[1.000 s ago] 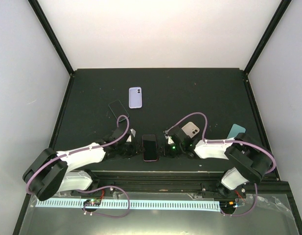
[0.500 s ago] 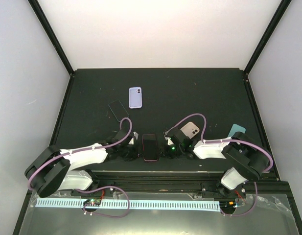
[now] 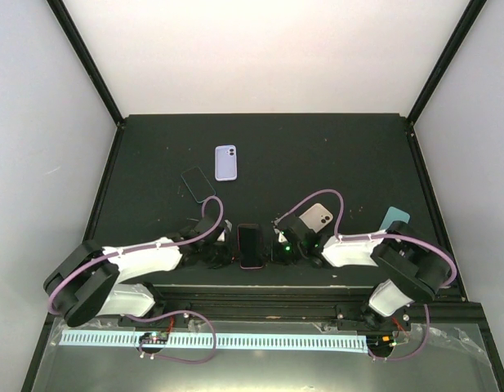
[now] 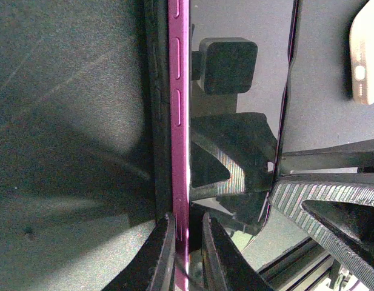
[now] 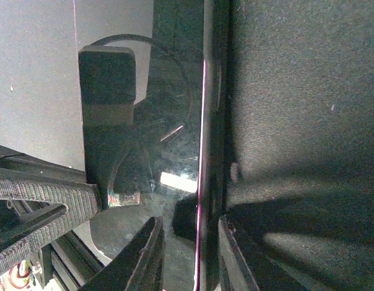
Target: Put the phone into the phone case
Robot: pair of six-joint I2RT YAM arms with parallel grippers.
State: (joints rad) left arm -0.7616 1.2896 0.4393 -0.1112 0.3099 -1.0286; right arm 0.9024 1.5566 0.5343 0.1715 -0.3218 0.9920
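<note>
A dark phone with magenta sides lies screen up near the table's front edge. A thin dark case rim runs along its side. My left gripper is at the phone's left edge. In the left wrist view its jaws are pinched on the magenta edge. My right gripper is at the phone's right edge. In the right wrist view its jaws straddle that edge, with a gap on the screen side.
A dark-rimmed clear case and a lilac phone or case lie at the back left. A pale phone lies face down behind the right arm, and it also shows in the left wrist view. A teal item lies at the right.
My left gripper has moved right up to the phone's left edge. My right gripper has moved a little left onto its right edge. The phone has stayed in place.
</note>
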